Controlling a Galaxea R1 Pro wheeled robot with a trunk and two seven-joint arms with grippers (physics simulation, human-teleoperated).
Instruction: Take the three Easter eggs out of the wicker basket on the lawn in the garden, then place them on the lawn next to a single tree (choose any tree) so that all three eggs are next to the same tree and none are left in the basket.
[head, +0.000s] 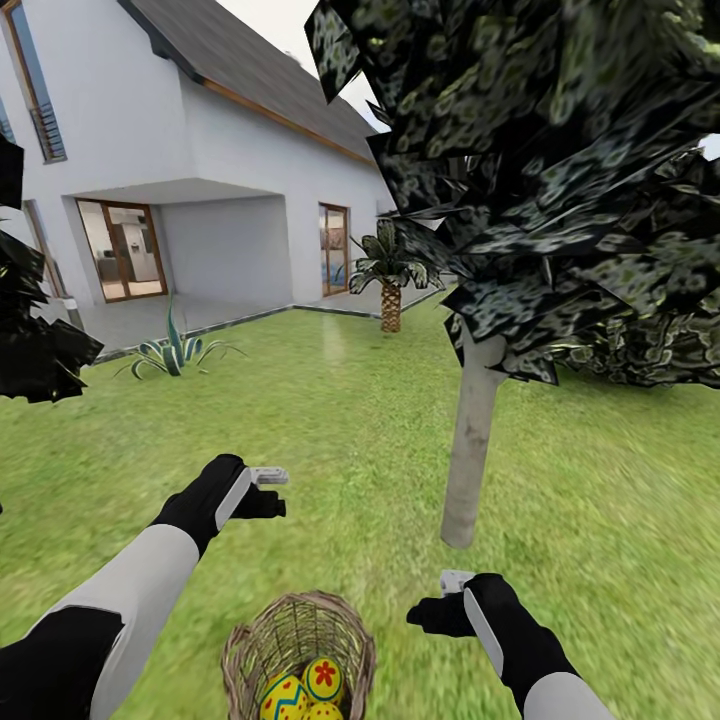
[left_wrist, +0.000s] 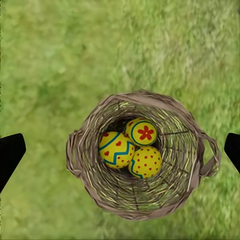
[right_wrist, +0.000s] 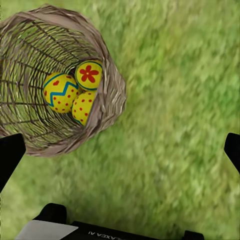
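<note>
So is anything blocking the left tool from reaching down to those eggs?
Nothing visible. The left tool hangs open above the wicker basket, whose top is open, and the three Easter eggs lie uncovered at the bottom. Only the deep basket wall surrounds them.

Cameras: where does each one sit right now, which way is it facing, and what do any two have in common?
Head view: on the head, facing forward and down across the lawn toward the house; both arms show, left pincer, right pincer.
Left wrist view: above the wicker basket, looking straight down into it; dark fingertips at both edges.
Right wrist view: beside the basket, facing down at grass; fingertips and the robot's own body show.
Shared: all three show the three Easter eggs.
</note>
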